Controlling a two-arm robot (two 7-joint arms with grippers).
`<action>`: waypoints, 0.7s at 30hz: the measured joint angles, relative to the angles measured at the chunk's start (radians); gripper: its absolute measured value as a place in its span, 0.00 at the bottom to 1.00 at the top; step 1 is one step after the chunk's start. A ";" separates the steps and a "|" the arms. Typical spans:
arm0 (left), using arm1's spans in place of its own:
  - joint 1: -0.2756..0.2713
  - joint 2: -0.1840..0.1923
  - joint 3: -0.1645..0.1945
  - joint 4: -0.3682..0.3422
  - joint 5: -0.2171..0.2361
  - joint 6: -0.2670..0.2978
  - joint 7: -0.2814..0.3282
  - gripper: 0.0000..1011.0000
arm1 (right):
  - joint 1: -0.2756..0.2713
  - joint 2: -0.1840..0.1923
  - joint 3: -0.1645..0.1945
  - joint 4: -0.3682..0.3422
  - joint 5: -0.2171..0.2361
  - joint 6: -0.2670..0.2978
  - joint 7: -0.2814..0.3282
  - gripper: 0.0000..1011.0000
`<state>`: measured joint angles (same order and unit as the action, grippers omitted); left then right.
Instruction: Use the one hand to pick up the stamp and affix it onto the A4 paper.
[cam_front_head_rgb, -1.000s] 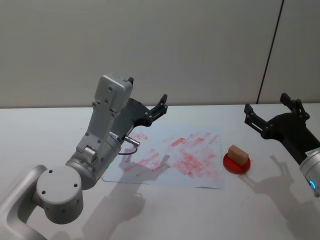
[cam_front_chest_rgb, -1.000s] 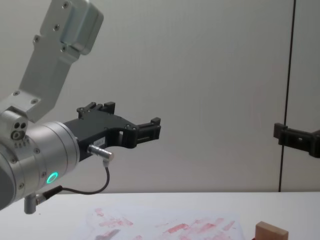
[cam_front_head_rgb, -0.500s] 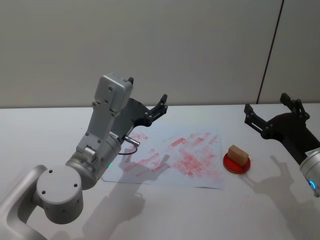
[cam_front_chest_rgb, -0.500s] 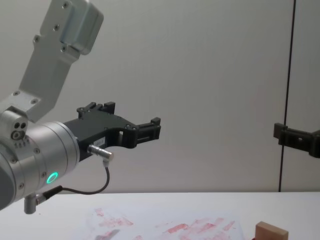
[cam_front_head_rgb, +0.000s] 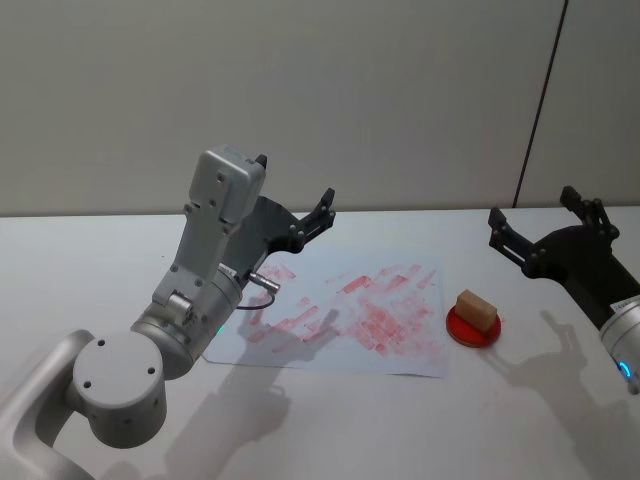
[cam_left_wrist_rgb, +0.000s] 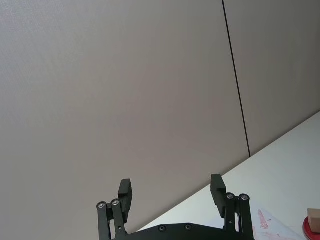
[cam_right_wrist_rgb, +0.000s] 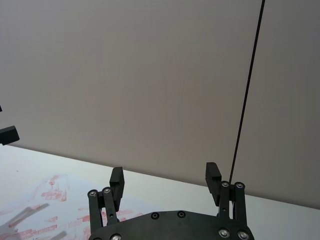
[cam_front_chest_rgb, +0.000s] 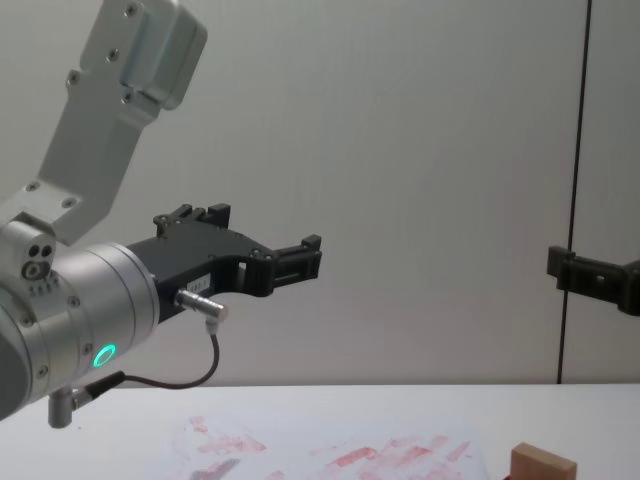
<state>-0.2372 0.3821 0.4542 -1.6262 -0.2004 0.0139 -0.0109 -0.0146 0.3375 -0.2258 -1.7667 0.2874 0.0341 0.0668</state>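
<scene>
Stamp (cam_front_head_rgb: 477, 307) sits atop red round pad (cam_front_head_rgb: 470, 333) on tabletop (cam_front_head_rgb: 80, 265), just right of A4 paper (cam_front_head_rgb: 400, 345), prob. for inking. Right gripper (cam_front_head_rgb: 532, 205) hovers nearby, jaws wide open, empty. Left gripper (cam_front_head_rgb: 295, 178) is parked above paper, jaws open too.

Item count: one stamp (cam_front_head_rgb: 477, 309), one A4 paper (cam_front_head_rgb: 350, 320), one red round pad (cam_front_head_rgb: 458, 329), one table (cam_front_head_rgb: 330, 425), and two grippers: left gripper (cam_front_head_rgb: 295, 180), right gripper (cam_front_head_rgb: 532, 205).

We see a bare, matt wooden stamp (cam_front_head_rgb: 477, 307), matt, ink-smudged A4 paper (cam_front_head_rgb: 400, 345), and a left gripper (cam_front_head_rgb: 294, 180) of seemingly matt black plastic.
</scene>
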 joint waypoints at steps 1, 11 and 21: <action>0.000 0.000 0.000 0.000 0.000 0.000 0.000 0.99 | 0.000 0.000 0.000 0.000 0.000 0.000 0.000 0.99; 0.000 0.000 0.000 0.000 0.000 0.000 0.000 0.99 | 0.000 0.000 0.000 0.000 0.000 0.000 0.000 0.99; 0.000 0.000 0.000 0.000 0.000 0.000 0.000 0.99 | 0.000 0.000 0.000 0.000 0.000 0.000 0.000 0.99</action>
<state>-0.2372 0.3821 0.4542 -1.6262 -0.2004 0.0139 -0.0109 -0.0146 0.3375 -0.2258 -1.7667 0.2874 0.0340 0.0668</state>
